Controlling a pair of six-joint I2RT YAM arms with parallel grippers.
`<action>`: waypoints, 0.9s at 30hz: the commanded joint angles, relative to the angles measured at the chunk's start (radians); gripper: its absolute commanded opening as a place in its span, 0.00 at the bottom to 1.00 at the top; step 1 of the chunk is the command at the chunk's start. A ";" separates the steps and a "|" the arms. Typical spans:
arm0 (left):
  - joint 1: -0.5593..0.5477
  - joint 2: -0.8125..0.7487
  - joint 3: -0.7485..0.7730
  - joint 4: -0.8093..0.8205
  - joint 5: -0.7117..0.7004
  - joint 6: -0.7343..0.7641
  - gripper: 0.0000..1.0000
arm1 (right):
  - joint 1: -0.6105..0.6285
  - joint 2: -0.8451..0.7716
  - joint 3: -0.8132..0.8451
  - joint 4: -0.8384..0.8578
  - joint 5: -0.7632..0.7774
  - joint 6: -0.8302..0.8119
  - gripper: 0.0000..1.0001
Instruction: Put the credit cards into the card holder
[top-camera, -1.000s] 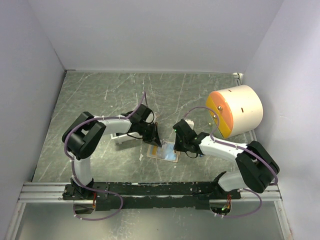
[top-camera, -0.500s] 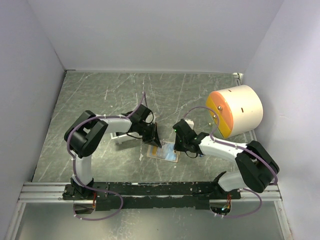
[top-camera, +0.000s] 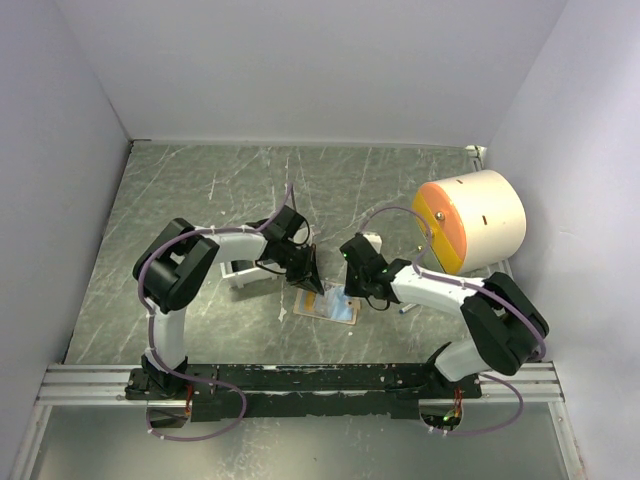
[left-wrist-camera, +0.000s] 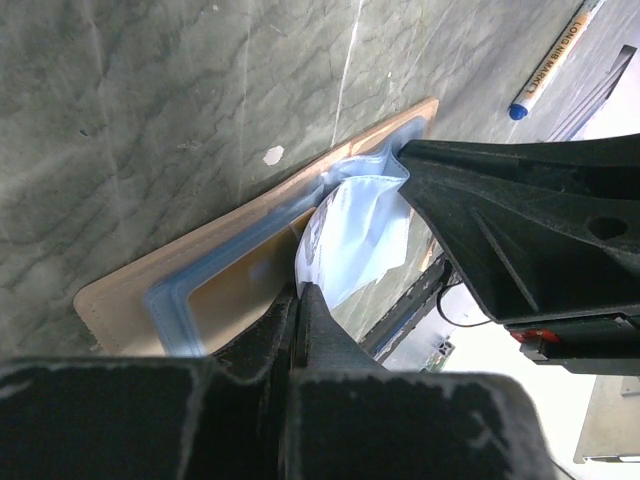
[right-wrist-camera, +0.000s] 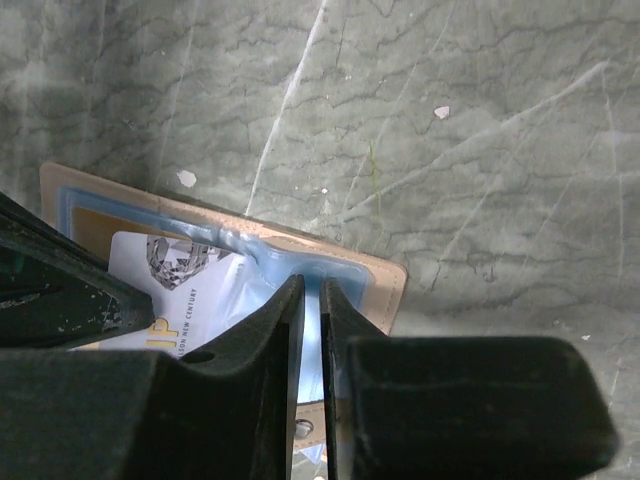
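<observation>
Whereas the worktop (top-camera: 200, 200) and the orange-faced drum (top-camera: 470, 220) stand as they did a second ago, the right arm (top-camera: 440, 290) has swung its forearm leftward, carrying the right tool (top-camera: 345, 288) further across the card holder (top-camera: 330, 306), which lies flat between the two arms, unmoved. Right tool: jaws nearly together, pinching the holder's clear pocket lip, which stands puckered. Left tool (top-camera: 312, 282): clenched, tips pressed at the holder's opposite end; it grips a thin, pale sheet. A white credit card (right-wrist-camera: 175, 268) lies partly under the clear film. Judgement: the pocket is being drawn open, insertion incomplete. A pen (left-wrist-camera: 550, 60) lies apart
</observation>
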 joint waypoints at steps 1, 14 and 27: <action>-0.026 0.043 0.015 -0.018 -0.046 0.004 0.07 | -0.027 0.036 -0.005 -0.024 0.090 -0.050 0.13; -0.034 0.011 0.002 -0.023 -0.088 -0.009 0.07 | -0.017 -0.171 -0.076 -0.056 -0.072 0.068 0.27; -0.013 -0.026 -0.003 -0.043 -0.071 0.009 0.07 | -0.014 -0.063 -0.131 0.010 -0.038 0.066 0.16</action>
